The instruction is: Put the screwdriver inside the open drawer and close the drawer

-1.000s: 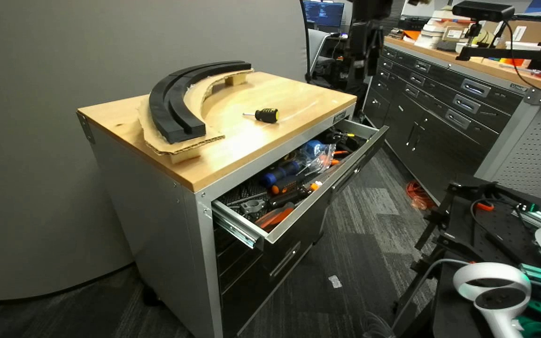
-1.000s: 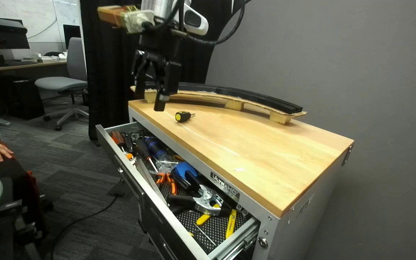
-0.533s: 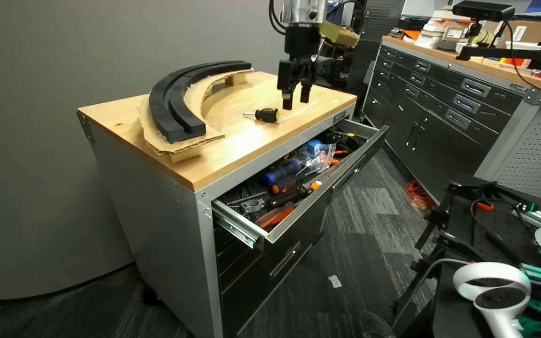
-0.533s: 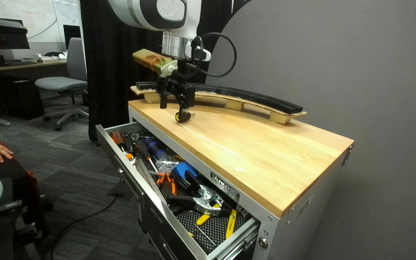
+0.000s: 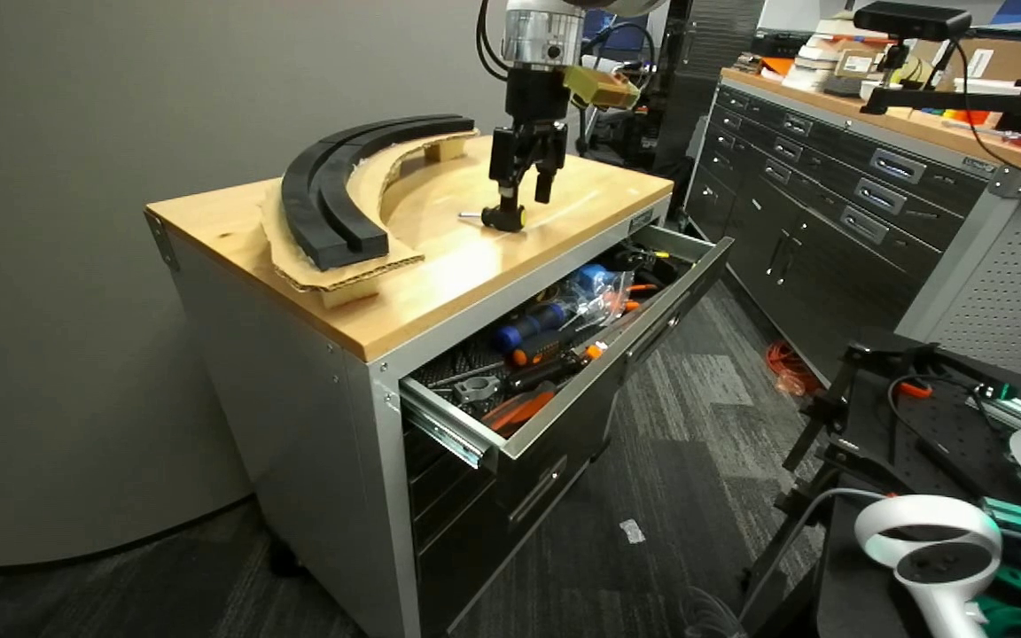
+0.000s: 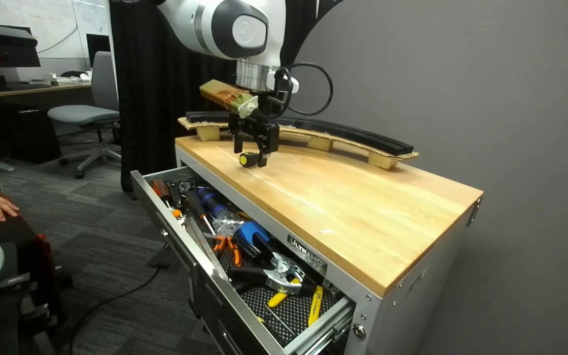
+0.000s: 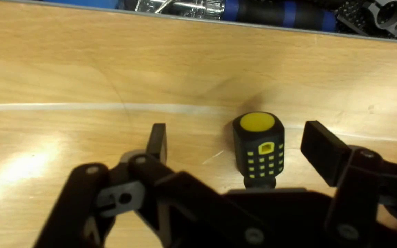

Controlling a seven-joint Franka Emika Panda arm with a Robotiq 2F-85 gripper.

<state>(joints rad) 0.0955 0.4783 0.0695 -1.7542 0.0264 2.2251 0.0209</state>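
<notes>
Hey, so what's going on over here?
A robot arm has its gripper open at a stubby black-and-yellow screwdriver lying on the wooden top of a metal cabinet. The wrist view shows a gap on each side, so it isn't gripped yet. The cabinet's top drawer is pulled out, with tools inside. Stowing the screwdriver there and closing the drawer aren't done.

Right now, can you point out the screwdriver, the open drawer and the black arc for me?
Screwdriver (image 7: 258, 151), in the wrist view: on its black handle.
Drawer (image 5: 624, 338), in an exterior view: on the top rim of its front.
Black arc (image 5: 298, 190), in an exterior view: on its outer band.
</notes>
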